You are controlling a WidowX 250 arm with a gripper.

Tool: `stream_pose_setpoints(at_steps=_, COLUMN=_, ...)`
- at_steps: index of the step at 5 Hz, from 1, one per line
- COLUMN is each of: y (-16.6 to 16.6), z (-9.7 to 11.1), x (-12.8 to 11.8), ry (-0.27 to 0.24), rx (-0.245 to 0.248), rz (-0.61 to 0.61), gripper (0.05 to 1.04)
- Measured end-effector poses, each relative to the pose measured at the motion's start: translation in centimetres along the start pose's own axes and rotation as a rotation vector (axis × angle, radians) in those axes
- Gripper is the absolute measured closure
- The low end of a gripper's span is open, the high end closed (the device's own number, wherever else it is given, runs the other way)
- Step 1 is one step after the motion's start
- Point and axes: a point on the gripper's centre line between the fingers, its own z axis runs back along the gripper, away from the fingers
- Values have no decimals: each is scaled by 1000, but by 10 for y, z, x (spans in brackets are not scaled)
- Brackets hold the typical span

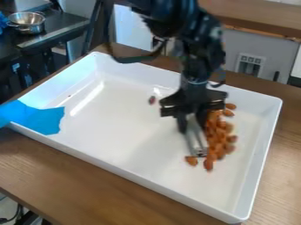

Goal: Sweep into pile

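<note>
I read black on my gripper [194, 127], silver-grey on tool [196, 141] at its tip. Orange-brown almonds [218, 143] just beside it; dark reddish-brown bit [152, 100] on its other side. Plain white tray [147, 179] below it. Well apart from it: bright blue sheet [38, 117], brown wood-grain table [56, 180].

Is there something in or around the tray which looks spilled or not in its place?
A small dark reddish piece lies apart from the brown nuts, like a stray. A blue sheet laps over the left rim of the tray, perhaps by accident. No spill is visible outside.
</note>
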Motion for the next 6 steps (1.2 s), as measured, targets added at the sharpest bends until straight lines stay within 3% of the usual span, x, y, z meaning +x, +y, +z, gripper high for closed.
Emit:
stream_pose_setpoints(at_steps=2, y=-39, z=-3, x=1, ry=12, rx=-18, rz=43, gripper=708)
stream_pose_setpoints(at_steps=3, y=-39, z=-1, x=-4, ry=35, rx=-32, rz=49, gripper=708)
stream_pose_setpoints(at_steps=5, y=6, z=59, x=-3, ry=31, rx=-127, rz=68, gripper=708)
stream_pose_setpoints(at_steps=6, y=35, z=74, x=-8, ry=20, rx=-140, rz=76, gripper=708)
